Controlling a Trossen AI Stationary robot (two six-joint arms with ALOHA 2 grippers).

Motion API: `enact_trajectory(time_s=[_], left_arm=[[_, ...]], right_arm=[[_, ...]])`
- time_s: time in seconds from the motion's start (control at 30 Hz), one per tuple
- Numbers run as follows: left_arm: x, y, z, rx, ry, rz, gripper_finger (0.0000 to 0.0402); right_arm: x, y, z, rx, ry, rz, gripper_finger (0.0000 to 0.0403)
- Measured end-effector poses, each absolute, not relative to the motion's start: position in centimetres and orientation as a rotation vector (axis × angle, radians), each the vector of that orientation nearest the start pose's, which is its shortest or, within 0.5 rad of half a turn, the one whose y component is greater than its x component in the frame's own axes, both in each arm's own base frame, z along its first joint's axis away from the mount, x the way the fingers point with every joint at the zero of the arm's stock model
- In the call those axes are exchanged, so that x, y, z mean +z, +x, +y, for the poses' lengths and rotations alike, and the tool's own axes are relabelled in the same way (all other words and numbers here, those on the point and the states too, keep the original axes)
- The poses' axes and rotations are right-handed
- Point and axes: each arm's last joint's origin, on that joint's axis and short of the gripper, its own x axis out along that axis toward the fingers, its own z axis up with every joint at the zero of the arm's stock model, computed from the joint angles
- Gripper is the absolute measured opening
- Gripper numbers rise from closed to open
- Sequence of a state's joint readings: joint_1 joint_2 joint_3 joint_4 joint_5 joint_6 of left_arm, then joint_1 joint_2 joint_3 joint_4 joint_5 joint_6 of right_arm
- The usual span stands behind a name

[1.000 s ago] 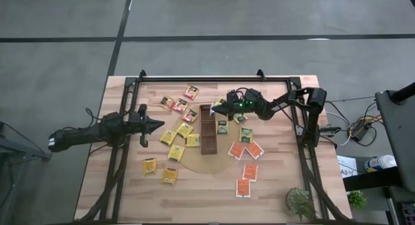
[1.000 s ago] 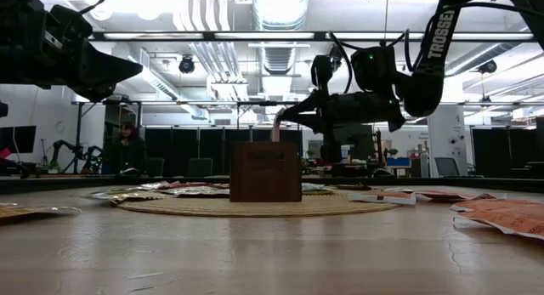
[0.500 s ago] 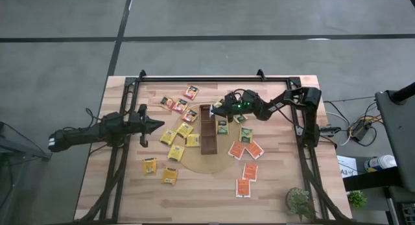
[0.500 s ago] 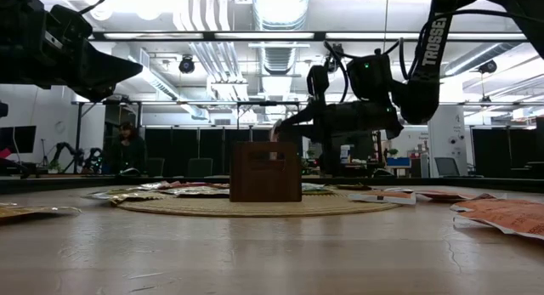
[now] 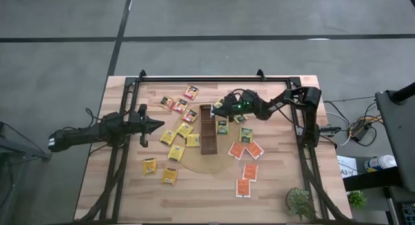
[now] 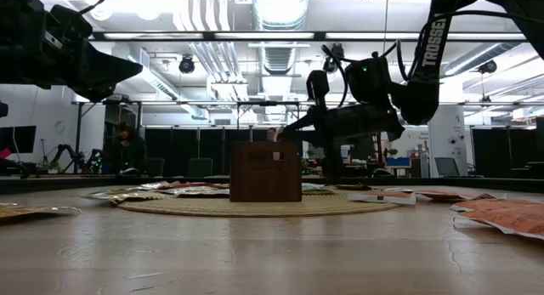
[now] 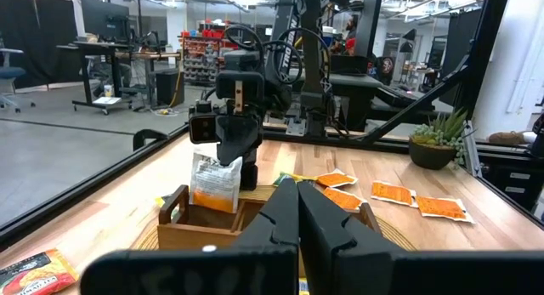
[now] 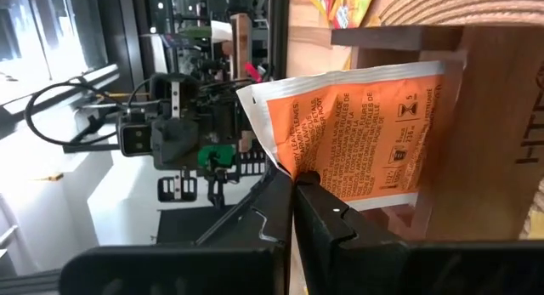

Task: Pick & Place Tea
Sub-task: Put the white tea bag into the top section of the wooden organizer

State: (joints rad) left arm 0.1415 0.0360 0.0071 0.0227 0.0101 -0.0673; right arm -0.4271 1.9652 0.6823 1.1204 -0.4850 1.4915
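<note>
Right end effector (image 5: pixel 214 109) clenched on an orange tea sachet (image 8: pixel 357 129), held at the far end of the tray (image 5: pixel 207 129), mid-surface, lower edge just entering the compartment. Risk: sachet looks skewed in the grip, so it may catch the tray wall and fold or tip out on release. Left end effector (image 5: pixel 159 126) clenched empty, waiting toward the left edge.

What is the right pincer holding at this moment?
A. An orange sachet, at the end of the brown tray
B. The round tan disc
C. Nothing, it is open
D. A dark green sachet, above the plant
A: the right pincer is shut on an orange sachet, which hangs at the end compartment of the brown tray; the left wrist view shows the same sachet over that tray end.
</note>
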Motion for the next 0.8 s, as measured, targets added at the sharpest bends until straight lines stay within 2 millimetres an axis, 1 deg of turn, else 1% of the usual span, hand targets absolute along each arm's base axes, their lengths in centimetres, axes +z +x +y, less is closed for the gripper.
enact_trajectory(time_s=[0.17,0.3,0.4,0.5,0.8], left_arm=[[16.53,9.85,1.38,0.132,-0.068,0.002,0.0],[16.54,9.85,1.37,0.131,-0.068,0.002,0.0],[16.53,9.85,1.38,0.132,-0.068,0.002,0.0],[16.53,9.86,1.37,0.132,-0.068,0.002,0.0],[16.53,9.86,1.37,0.131,-0.068,0.002,0.0]], right_arm=[[11.39,31.55,-12.88,-0.056,1.556,0.173,0.0008],[11.13,31.37,-13.03,-0.07,1.59,0.196,0.0009],[11.0,31.28,-12.98,-0.068,1.595,0.212,0.0018],[10.97,31.26,-12.96,-0.067,1.596,0.215,0.0037],[10.89,31.1,-12.91,-0.067,1.592,0.224,0.0117]])
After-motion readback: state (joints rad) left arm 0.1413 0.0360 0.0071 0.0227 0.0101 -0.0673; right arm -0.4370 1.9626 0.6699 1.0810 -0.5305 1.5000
